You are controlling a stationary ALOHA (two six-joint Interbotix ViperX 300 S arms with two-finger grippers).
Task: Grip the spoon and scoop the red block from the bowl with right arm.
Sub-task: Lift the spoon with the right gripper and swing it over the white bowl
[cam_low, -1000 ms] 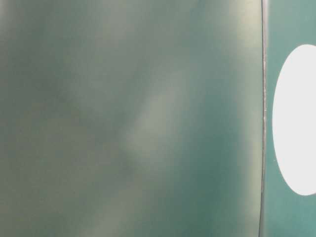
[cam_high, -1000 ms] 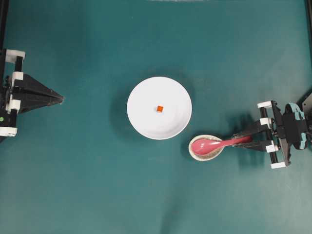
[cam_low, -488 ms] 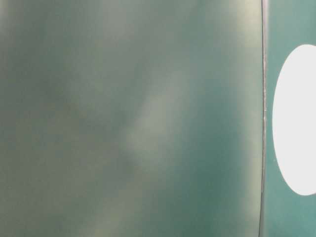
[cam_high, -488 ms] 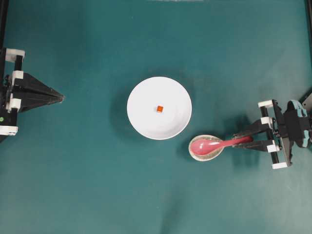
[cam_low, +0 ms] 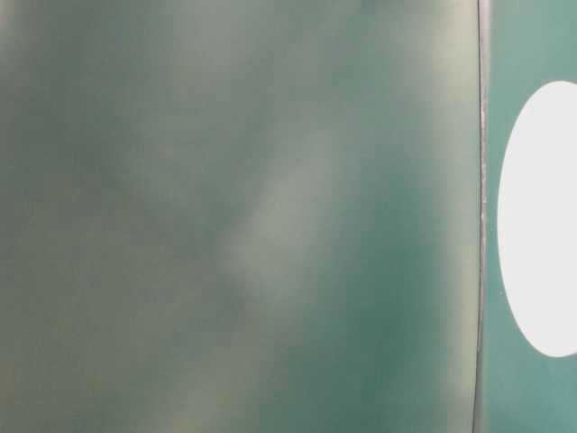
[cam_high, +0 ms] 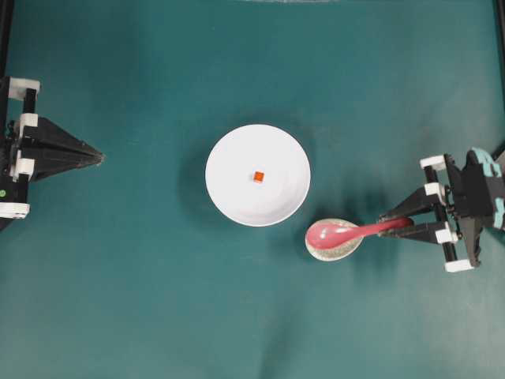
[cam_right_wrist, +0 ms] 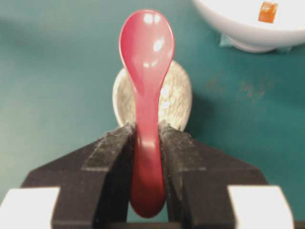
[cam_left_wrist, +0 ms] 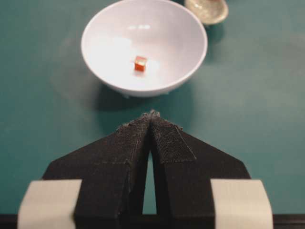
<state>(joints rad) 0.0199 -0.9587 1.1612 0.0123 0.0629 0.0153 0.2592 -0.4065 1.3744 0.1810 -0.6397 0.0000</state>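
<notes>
**A:** Right gripper (cam_right_wrist: 147, 138) status?

**B:** Clamped on the spoon (cam_right_wrist: 145, 95). Both fingers (cam_right_wrist: 112, 148) press the handle from either side; the handle's end pokes out behind them. In the overhead view the gripper (cam_high: 397, 225) sits at the right edge of the table, pointing left.

**A:** Where's the scoop end?

**B:** Over the speckled dish (cam_high: 335, 246). The wrist view shows the scoop in front of the dish (cam_right_wrist: 176, 95), reaching past its far rim. Can't tell if it touches the dish or is clear of it.

**A:** Bowl?

**B:** The bowl (cam_high: 237, 197) is near the table's centre, up and left of the dish, close but apart. The block (cam_high: 258, 176) lies on the bowl's floor, about mid-bowl. The right wrist view catches just the bowl's edge (cam_right_wrist: 248, 36) and the block (cam_right_wrist: 267, 12) at top right.

**A:** Left gripper?

**B:** Parked at the left edge (cam_high: 93, 158), tips pointing at the bowl, well apart from it. Fingers (cam_left_wrist: 171, 143) meet at the tips, nothing between them. Its camera sees the bowl (cam_left_wrist: 186, 67) straight ahead with the block (cam_left_wrist: 140, 63) inside, and the dish (cam_left_wrist: 206, 9) behind it.

**A:** Table-level camera?

**B:** Mostly a green blur. A white oval at the right edge, nothing else readable.
</notes>
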